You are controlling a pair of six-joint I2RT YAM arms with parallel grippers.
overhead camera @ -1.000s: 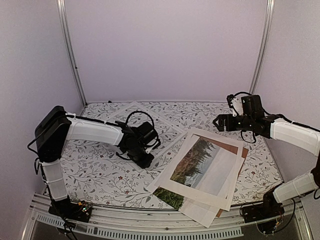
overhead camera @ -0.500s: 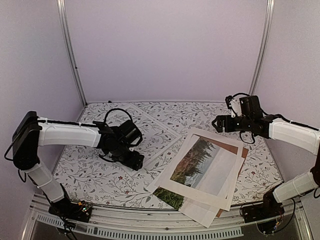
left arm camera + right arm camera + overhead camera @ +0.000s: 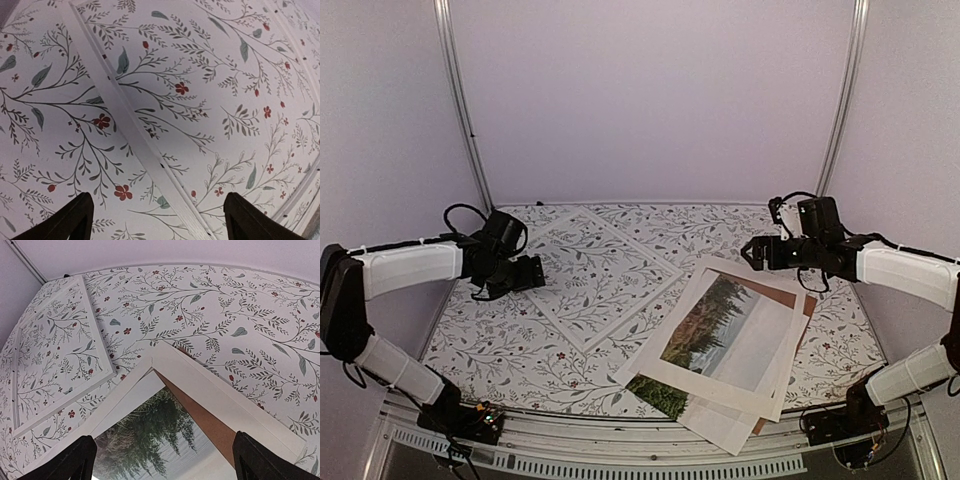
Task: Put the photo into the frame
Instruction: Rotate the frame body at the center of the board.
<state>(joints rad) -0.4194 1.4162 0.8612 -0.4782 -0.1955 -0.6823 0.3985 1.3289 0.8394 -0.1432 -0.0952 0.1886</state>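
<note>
The frame (image 3: 642, 246), a narrow white border around a clear pane, lies flat at centre-left of the flowered table. My left gripper (image 3: 527, 272) hovers open over its left edge. In the left wrist view that border (image 3: 131, 131) runs diagonally between the fingers of the empty left gripper (image 3: 157, 202). The photo (image 3: 722, 326), conifers under a pale sky, lies in a stack at the right. My right gripper (image 3: 753, 250) is open above the stack's far corner. The right wrist view shows the photo (image 3: 150, 440) below the right gripper (image 3: 162, 440), and the frame (image 3: 102, 360) at left.
A white mat (image 3: 752, 272) lies over the photo and a brown backing board (image 3: 778, 294) under it; the mat's corner (image 3: 165, 352) and the board (image 3: 212, 422) also show in the right wrist view. Booth walls close in on three sides. The stack overhangs toward the table's near edge (image 3: 620, 425).
My left gripper opened and the arm swung back left, from the frame's near corner to its left edge. The right gripper barely moved and stayed open.
</note>
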